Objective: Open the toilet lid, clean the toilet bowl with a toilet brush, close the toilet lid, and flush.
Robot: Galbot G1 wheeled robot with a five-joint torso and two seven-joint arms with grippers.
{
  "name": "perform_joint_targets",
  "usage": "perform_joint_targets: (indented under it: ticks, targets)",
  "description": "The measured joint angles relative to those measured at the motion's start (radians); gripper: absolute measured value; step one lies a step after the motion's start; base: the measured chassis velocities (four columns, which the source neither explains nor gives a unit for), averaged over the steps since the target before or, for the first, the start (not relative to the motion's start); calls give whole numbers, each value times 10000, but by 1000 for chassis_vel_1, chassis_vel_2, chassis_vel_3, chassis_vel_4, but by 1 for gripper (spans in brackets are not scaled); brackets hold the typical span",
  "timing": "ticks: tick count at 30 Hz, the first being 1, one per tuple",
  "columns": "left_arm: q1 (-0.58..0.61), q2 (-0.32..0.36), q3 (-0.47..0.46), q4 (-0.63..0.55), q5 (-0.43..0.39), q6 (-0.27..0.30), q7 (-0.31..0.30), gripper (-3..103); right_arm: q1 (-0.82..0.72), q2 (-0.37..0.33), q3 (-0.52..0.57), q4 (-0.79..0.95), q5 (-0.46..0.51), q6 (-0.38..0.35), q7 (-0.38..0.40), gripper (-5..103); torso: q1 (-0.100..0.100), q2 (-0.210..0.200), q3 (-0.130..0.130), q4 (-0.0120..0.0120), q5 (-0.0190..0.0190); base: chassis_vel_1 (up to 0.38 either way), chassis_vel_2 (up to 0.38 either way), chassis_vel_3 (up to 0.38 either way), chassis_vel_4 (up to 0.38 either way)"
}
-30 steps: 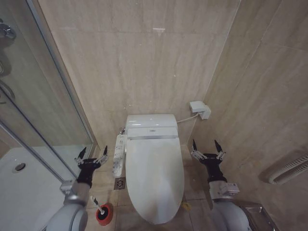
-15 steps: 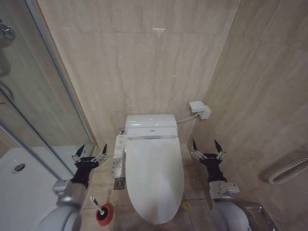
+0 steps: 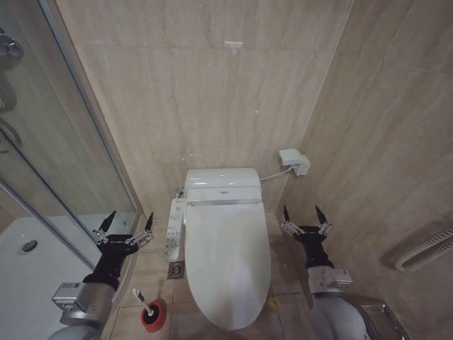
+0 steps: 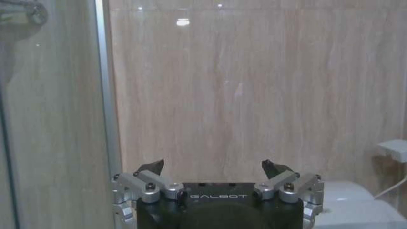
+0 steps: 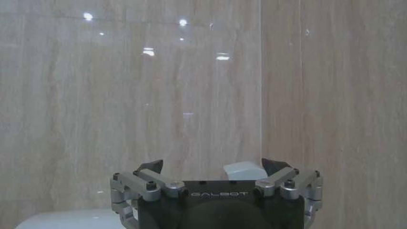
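The toilet lid [image 3: 228, 262] is down, a glossy white oval covering the toilet bowl, which is hidden beneath it. On the floor left of the toilet stands the toilet brush [image 3: 141, 298], its white handle leaning out of a small red cup [image 3: 153, 315]. My left gripper [image 3: 127, 222] is open, held to the left of the toilet beside the shower glass, above and behind the brush. To the right of the lid my right gripper [image 3: 302, 214] hangs open and holds nothing. In the wrist views, the left gripper [image 4: 215, 167] and right gripper [image 5: 212, 165] both face the beige wall.
A long white control panel [image 3: 174, 228] runs along the toilet's left side. The glass shower door [image 3: 64, 163] and white shower tray [image 3: 28, 283] stand close on the left. A white wall box [image 3: 293, 161] sits right of the tank [image 3: 221, 183]. A floor drain [image 3: 176, 269] lies by the brush.
My left gripper has drawn back and leftward, away from the control panel toward the shower glass. The right arm has stayed still.
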Motion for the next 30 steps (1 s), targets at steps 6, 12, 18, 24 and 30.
perform_joint_targets:
  ticks: [6,12,18,24,30]
  targets:
    - [323,-221,89,1222,298,-1923,-106,100,0,0,0,0,0,0,0,100,0,0,0,0,0,0,0,0,0]
    - [494,-342,137,1906,464,-2997,-168,100,0,0,0,0,0,0,0,100,0,0,0,1,0,0,0,0,0]
    - [-57,-299,-7,3401,-22,-4340,-214,100,0,0,0,0,0,0,1,100,0,-2,0,-2,-5,0,0,0,0]
    - [127,-241,-24,3002,-418,-4402,-716,100,0,0,0,0,0,0,0,100,0,-2,0,0,0,0,0,0,0]
    - [386,-308,49,2246,-437,-3955,-730,100,0,0,0,0,0,0,0,100,0,-2,0,0,1,0,0,0,0]
